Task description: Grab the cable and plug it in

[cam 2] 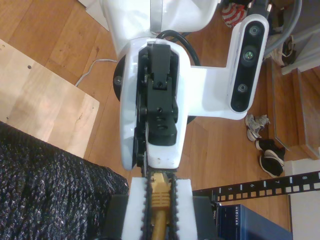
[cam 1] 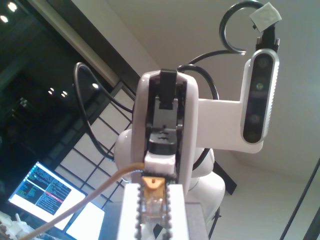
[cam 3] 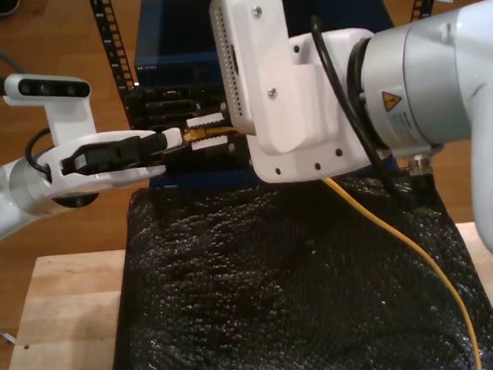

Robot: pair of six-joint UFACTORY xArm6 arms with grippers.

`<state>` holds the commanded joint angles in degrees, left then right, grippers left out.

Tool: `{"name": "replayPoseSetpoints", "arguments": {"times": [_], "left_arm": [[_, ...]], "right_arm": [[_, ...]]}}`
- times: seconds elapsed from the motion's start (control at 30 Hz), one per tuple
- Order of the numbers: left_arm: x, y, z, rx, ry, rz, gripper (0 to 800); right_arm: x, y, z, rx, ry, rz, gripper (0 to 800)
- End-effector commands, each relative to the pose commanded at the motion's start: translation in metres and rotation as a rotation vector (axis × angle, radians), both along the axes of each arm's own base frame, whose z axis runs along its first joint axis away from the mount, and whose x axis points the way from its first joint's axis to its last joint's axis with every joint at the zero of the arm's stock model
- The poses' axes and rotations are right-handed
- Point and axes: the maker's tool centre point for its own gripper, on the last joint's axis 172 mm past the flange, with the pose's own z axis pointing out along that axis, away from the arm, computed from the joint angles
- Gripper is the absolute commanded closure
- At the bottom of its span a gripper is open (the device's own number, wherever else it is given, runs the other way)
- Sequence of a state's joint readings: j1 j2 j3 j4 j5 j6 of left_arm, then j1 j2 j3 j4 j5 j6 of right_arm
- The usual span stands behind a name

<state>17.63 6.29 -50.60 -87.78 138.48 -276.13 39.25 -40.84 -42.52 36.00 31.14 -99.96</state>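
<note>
The cable (cam 3: 403,242) is thin and yellow-orange. It runs from the exterior view's lower right up under the big white arm. Its plug (cam 3: 199,133) hangs in front of the rack, between toothed white fingers (cam 3: 204,118). In the first wrist view my first gripper (cam 1: 154,210) is shut on the clear plug (cam 1: 152,200), and the cable's strand (cam 1: 85,200) trails away. In the second wrist view my second gripper (cam 2: 160,210) is shut on the yellow boot (cam 2: 160,192). The two grippers face each other tip to tip. My first arm (cam 3: 101,157) reaches in from the exterior view's left.
A blue network switch (cam 3: 177,46) sits in a black rack (cam 2: 260,185) just behind the plug. A black bubble mat (cam 3: 278,276) covers the wooden table (cam 3: 61,316). Shoes (cam 2: 267,155) lie on the floor. A lit monitor (cam 1: 45,195) stands in the background.
</note>
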Motion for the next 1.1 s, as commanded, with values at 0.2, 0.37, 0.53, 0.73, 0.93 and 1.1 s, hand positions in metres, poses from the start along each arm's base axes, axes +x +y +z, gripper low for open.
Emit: {"name": "replayPoseSetpoints", "arguments": {"times": [0.2, 0.37, 0.53, 0.73, 0.93, 1.1], "left_arm": [[0.003, 0.003, 0.006, -0.028, -0.004, 0.017, 403], [0.003, 0.003, 0.006, -0.029, -0.002, 0.017, 318], [0.004, 0.003, 0.006, -0.031, -0.002, 0.021, 106], [0.01, 0.004, 0.011, -0.039, -0.016, 0.046, 15], [0.024, -0.002, 0.003, 0.01, -0.017, 0.096, 8], [0.031, -0.006, 0.002, 0.051, -0.036, 0.137, 8]], "right_arm": [[0.0, 0.0, -0.001, -0.001, 0.001, 0.0, 798], [0.001, 0.0, -0.001, -0.001, 0.001, -0.001, 798], [0.002, 0.0, 0.0, 0.0, 0.001, -0.003, 798], [0.005, 0.002, 0.006, 0.007, 0.001, -0.007, 799], [0.033, -0.013, 0.014, 0.055, 0.066, -0.113, 799], [0.066, -0.053, 0.022, 0.088, 0.083, -0.239, 800]]}}
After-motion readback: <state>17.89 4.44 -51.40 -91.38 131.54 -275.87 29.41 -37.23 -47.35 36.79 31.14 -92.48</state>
